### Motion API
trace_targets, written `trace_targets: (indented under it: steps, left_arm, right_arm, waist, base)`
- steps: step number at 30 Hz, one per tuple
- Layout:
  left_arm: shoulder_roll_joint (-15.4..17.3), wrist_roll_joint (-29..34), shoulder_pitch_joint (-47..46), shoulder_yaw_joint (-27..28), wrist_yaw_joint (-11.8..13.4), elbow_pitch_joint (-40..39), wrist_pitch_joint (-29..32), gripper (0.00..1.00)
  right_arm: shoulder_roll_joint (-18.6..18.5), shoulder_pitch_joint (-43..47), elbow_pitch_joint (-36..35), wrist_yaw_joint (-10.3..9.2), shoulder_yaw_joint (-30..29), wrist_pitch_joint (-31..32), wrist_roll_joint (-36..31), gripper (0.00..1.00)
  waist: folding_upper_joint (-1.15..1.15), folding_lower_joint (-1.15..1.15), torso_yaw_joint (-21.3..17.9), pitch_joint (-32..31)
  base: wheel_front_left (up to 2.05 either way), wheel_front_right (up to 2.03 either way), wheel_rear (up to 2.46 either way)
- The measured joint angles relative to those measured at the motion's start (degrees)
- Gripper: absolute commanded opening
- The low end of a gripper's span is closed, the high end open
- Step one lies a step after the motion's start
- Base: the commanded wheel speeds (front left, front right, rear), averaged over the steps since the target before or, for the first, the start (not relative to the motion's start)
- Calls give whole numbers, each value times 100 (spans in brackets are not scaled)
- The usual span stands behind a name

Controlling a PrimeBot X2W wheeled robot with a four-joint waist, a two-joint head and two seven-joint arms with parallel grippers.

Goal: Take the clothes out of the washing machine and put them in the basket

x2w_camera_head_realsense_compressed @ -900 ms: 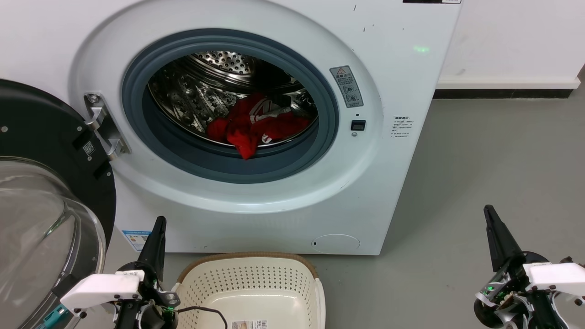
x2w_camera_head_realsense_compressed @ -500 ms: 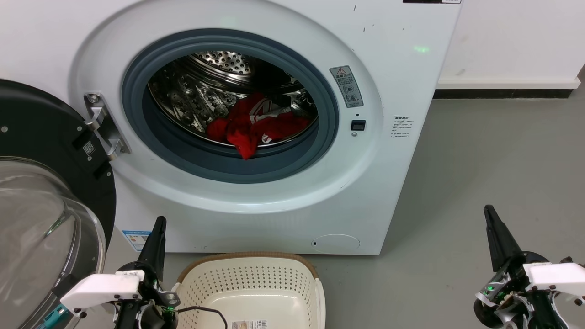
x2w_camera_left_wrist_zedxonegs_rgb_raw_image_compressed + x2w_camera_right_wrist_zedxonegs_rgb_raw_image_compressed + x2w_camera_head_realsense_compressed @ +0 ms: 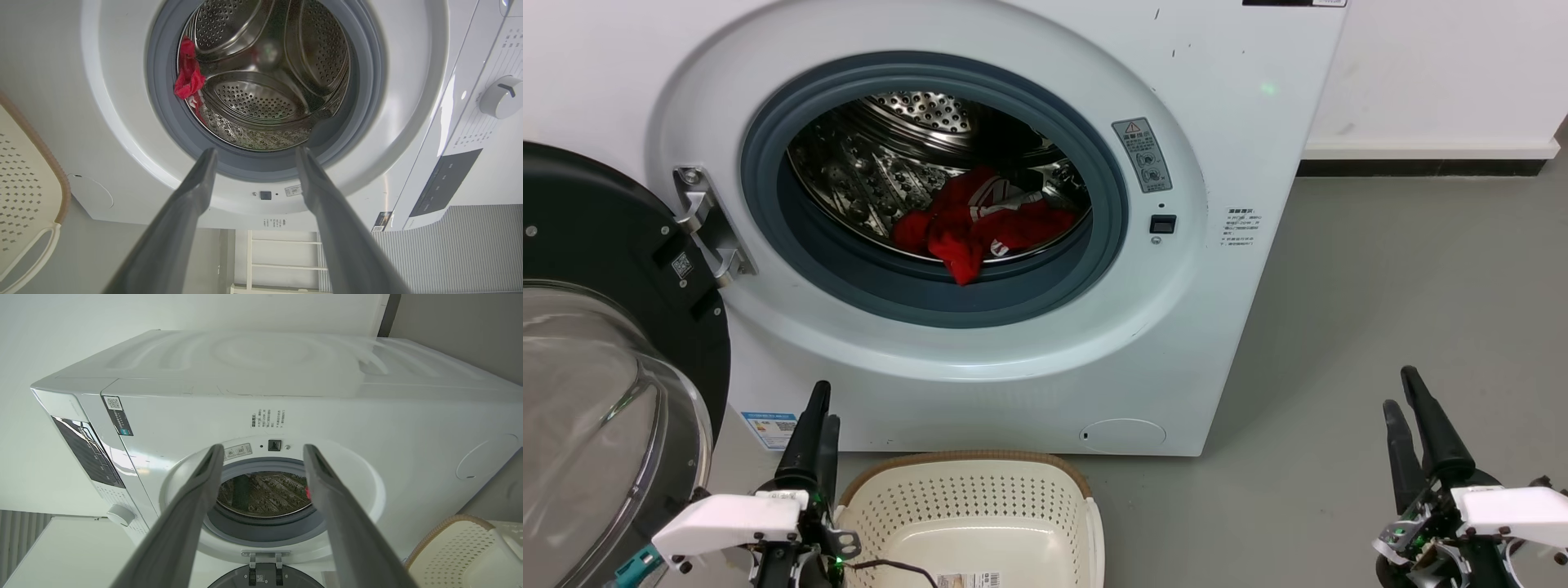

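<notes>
The white washing machine (image 3: 1225, 147) stands with its door swung open. Red clothes (image 3: 976, 224) with white stripes lie bunched at the front of the steel drum, one end hanging over the grey ring; they also show as red clothes (image 3: 188, 79) and a red speck of clothes (image 3: 307, 493). The cream basket (image 3: 964, 498) sits on the floor below the opening, with nothing in the part I see. My left gripper (image 3: 823, 404) is open beside the basket's left rim. My right gripper (image 3: 1399, 390) is open over the floor at the far right. Both point at the machine with nothing between their fingers.
The black-rimmed glass door (image 3: 596, 327) hangs open at the left, close to my left arm. A thin black cable (image 3: 890, 565) lies over the basket's near edge. Grey floor (image 3: 1380, 286) stretches to the right of the machine, up to a white wall.
Both grippers now show two separate fingers in the head view, where each showed one dark shape before. The left gripper has shifted slightly right. Clothes and basket have not moved.
</notes>
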Motion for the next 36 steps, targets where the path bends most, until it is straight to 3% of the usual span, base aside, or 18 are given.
trace_targets:
  steps: [8,23,36]
  left_arm:
    - [1,889,-85,-118,0,-221,-201,100]
    - [2,2747,-173,-283,19,-565,-549,100]
    - [3,4112,-225,-530,120,-595,-802,100]
  right_arm:
    - [1,94,-260,0,8,-209,-787,100]
    - [4,202,-783,0,82,-552,-3050,100]
    - [4,329,-862,0,141,-804,-4490,100]
  waist:
    - [0,0,18,-10]
    - [0,0,48,-21]
    - [0,0,87,-41]
  base:
    - [0,0,0]
    - [0,0,0]
    - [0,0,0]
